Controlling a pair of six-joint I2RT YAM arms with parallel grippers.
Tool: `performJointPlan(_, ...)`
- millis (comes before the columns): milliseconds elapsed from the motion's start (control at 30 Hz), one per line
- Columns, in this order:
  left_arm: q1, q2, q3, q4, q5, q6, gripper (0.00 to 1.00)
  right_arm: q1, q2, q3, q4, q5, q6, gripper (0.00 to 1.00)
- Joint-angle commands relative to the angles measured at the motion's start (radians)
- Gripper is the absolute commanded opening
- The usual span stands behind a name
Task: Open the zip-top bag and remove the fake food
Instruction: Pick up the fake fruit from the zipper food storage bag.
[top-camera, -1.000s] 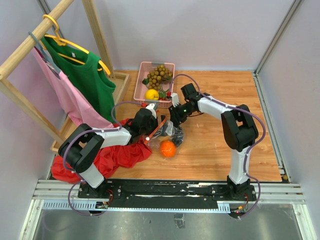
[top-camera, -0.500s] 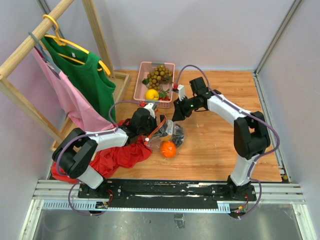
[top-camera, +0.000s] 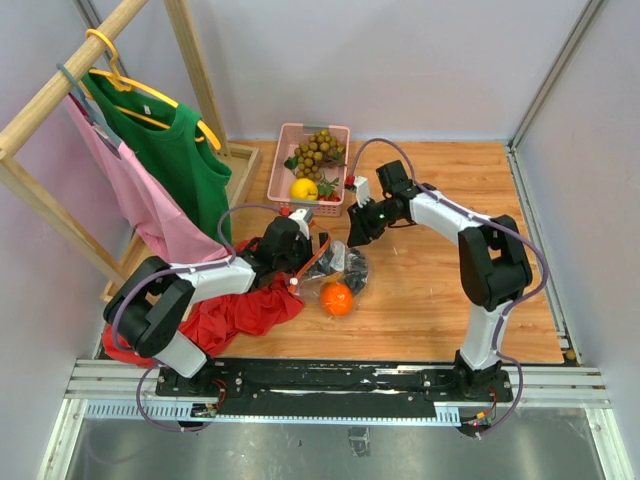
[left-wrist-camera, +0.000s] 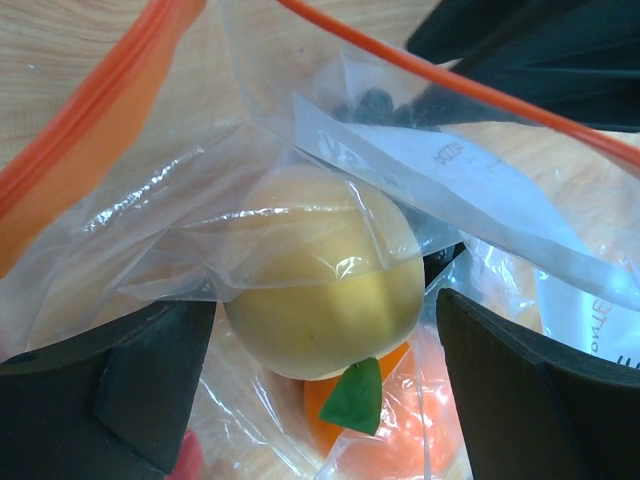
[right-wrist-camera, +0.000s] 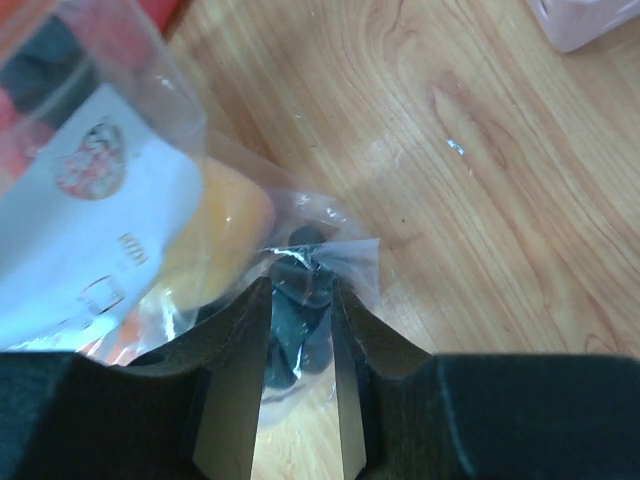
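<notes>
Compared with one second ago, the right arm has swung its elbow outward to the right, and the right gripper (top-camera: 360, 225) has shifted slightly off the far edge of the zip-top bag (top-camera: 340, 262). The left gripper (top-camera: 303, 252) has stayed at the bag mouth.

Left gripper:
- The jaws stand wide apart and clamp nothing.
- A yellow-orange round fruit (left-wrist-camera: 320, 280) lies between the jaws, wrapped in bag film, with a gap on either side.
- An orange fruit (left-wrist-camera: 420, 440) with a green leaf lies just below it, nearer the wrist, seen through the film.
- The orange-red zip strip (left-wrist-camera: 90, 130) crosses ahead of the jaws, its two halves parted.

Right gripper:
- The jaws are drawn to a narrow gap.
- The gap is filled by a fold of bag film and the dark purple bunch (right-wrist-camera: 295, 330) inside it.
- A twisted corner of film sits just beyond the fingertips.
- Whether the fingers (right-wrist-camera: 235, 380) press on the fold cannot be told.
- The white printed panel of the bag lies to the left of the jaws, with the yellow-orange fruit behind it.

Bag position: the bag rests on the wooden table (top-camera: 430, 290) between the two grippers. The red cloth (top-camera: 240, 310) lies under the left arm.

Beyond the right gripper, the pink basket (top-camera: 290, 140) holds the tan-brown bunch (top-camera: 320, 150) and the yellow lemon (top-camera: 303, 188).
</notes>
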Motion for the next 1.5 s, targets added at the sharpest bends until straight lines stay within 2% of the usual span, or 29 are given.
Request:
performJointPlan(0,0.003,-0.038,-0.026,0.012,0.025,-0.007,0.94,0.038,0.065,0.069,-0.047,0.038,0.028,0.31)
performJointPlan(267,0.003,-0.1,-0.073,0.056,0.05,-0.007,0.89,0.073,0.099,0.1,-0.059,0.016,0.032,0.3)
performJointPlan(367,0.003,-0.081,-0.069,0.053,0.063,-0.009,0.83,0.083,0.096,0.097,-0.058,0.005,0.03,0.3)
performJointPlan(467,0.003,-0.045,-0.055,0.047,0.074,-0.018,0.82,0.09,0.094,0.091,-0.058,-0.005,0.026,0.3)
performJointPlan(733,0.003,0.032,0.014,-0.008,0.048,-0.044,0.96,0.124,0.06,0.047,-0.045,-0.045,0.018,0.29)
performJointPlan(933,0.003,0.086,0.061,-0.057,0.049,-0.067,0.96,0.139,0.016,-0.003,-0.01,-0.084,0.029,0.27)
performJointPlan(1067,0.003,0.093,0.055,-0.06,0.054,-0.069,0.9,0.138,0.009,0.001,-0.011,-0.083,0.036,0.26)
performJointPlan(1267,0.004,0.051,0.027,-0.057,0.058,-0.071,0.58,0.12,-0.018,0.029,-0.041,-0.017,0.008,0.31)
performJointPlan(1467,0.013,-0.033,0.0,-0.046,0.069,-0.101,0.43,0.042,-0.105,0.018,-0.052,-0.055,-0.041,0.4)
